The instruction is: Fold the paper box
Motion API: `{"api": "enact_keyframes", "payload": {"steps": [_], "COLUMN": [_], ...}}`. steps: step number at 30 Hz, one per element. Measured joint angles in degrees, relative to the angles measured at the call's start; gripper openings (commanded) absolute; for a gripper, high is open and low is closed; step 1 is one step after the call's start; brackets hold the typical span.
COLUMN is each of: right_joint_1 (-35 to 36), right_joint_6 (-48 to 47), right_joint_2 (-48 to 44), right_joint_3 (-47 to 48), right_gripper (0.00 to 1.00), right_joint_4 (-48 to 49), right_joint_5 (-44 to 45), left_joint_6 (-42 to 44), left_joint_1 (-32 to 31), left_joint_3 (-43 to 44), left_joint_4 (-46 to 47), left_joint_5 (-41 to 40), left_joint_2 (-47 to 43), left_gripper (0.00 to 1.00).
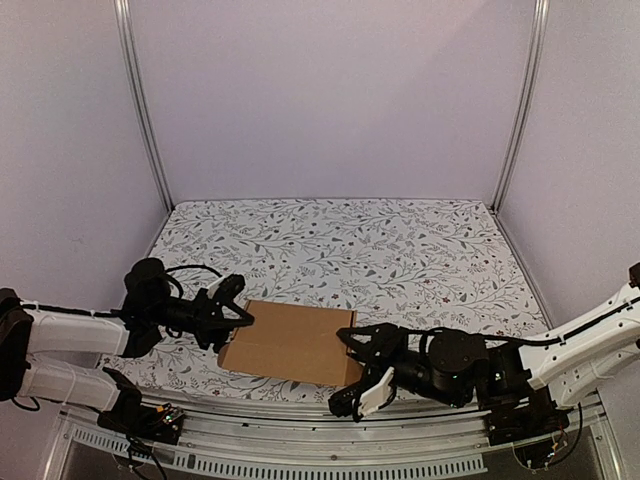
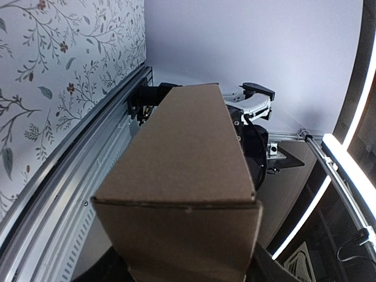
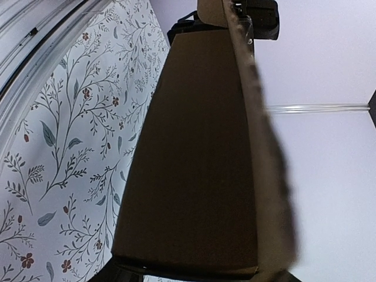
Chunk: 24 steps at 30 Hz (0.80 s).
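Two grippers meet the paper box point(image 1: 292, 343) low in the frame, just behind the near rail point(image 1: 330, 445): the left gripper point(image 1: 238, 318), lower left, pinches the box's left end, while the right gripper point(image 1: 365, 365), lower centre, straddles its right end — whether those jaws press the cardboard or merely flank it cannot be told. Beyond lies the floral table point(image 1: 400, 250). Uneven squeezing or pulling at the two ends could buckle the partly folded sheet — or spring it flat.
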Motion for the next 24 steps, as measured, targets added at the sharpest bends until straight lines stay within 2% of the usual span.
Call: {"api": "enact_keyframes", "payload": {"steps": [3, 6, 12, 17, 24], "right_joint_1": [0.11, 0.20, 0.20, 0.00, -6.54], "right_joint_6": [1.60, 3.89, 10.91, 20.50, 38.25], "right_joint_2": [-0.02, -0.50, -3.32, -6.34, -9.01], "right_joint_3": [-0.35, -1.18, -2.05, -1.25, 3.65], "right_gripper": [0.38, 0.38, 0.37, 0.37, 0.33], "right_joint_4": [0.72, 0.76, -3.67, -12.96, -28.04], "right_joint_5": [0.48, 1.70, 5.01, 5.62, -3.15], "left_joint_6": [2.56, 6.56, 16.26, 26.53, 37.70], "left_joint_1": [0.00, 0.00, 0.37, 0.90, 1.09], "left_joint_3": [0.13, 0.90, 5.81, 13.90, 22.03], "left_joint_4": [-3.23, -10.12, -27.54, -46.60, -61.33], "left_joint_5": [-1.18, -2.51, -6.45, -14.71, -23.12], "left_joint_2": [-1.22, -3.91, -9.84, -15.67, -19.32], "left_gripper": [0.79, 0.85, 0.86, 0.86, 0.84]}}
